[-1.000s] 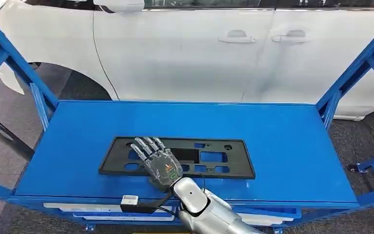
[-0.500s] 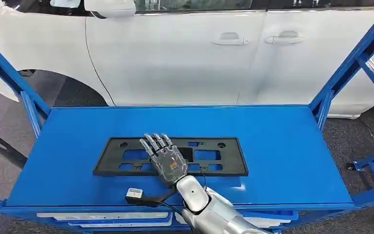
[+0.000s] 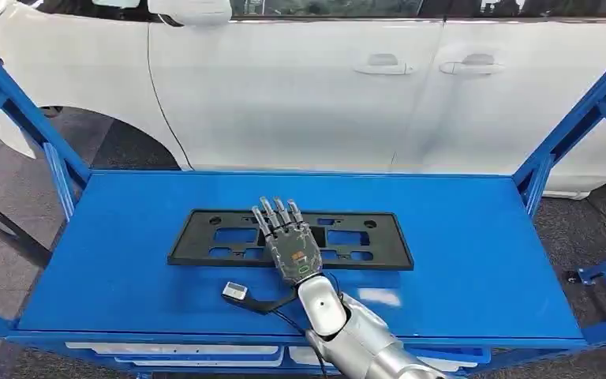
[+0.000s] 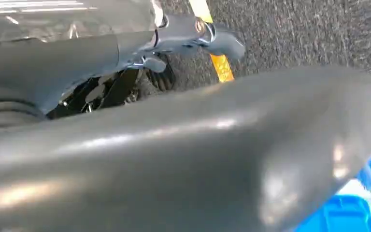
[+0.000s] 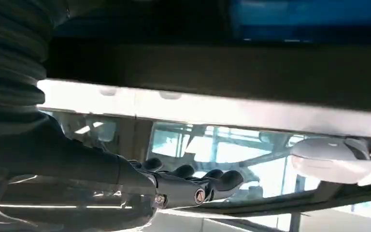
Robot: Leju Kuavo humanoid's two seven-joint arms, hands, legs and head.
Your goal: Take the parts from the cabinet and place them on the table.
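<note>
Head view shows the flat black plastic plate holder with rectangular cut-outs (image 3: pixel 290 238) lying on the blue metal table top (image 3: pixel 458 237), a little toward 9 o'clock of the centre, with its long side running from 9 to 3 o'clock. It lies flat and no edge looks lifted. The right hand (image 3: pixel 288 241) comes in from 6 o'clock on its silver arm (image 3: pixel 355 335) and lies over the middle of the part, palm down, with its fingers (image 3: pixel 276 213) straight and slightly apart, pointing to 12 o'clock. Nothing is clasped in it; whether the palm presses the part or only floats just above it, I cannot tell. In the right wrist view the dark fingers are also stretched out and hold nothing.

A small grey camera block on a black cable (image 3: pixel 235 291) sits just beside the wrist at 8 o'clock. Behind the table, at 12 o'clock, stands a white car (image 3: pixel 300 87), and blue frame bars (image 3: pixel 16 110) rise at both ends.

About the left hand, its wrist view gives dark blurred shapes over a grey floor, so I cannot tell if it is open or closed.

My judgement: for this part the placing does not look done yet, and the hand is still at work on it. If more parts wait in the cabinet, the pictures do not say.
</note>
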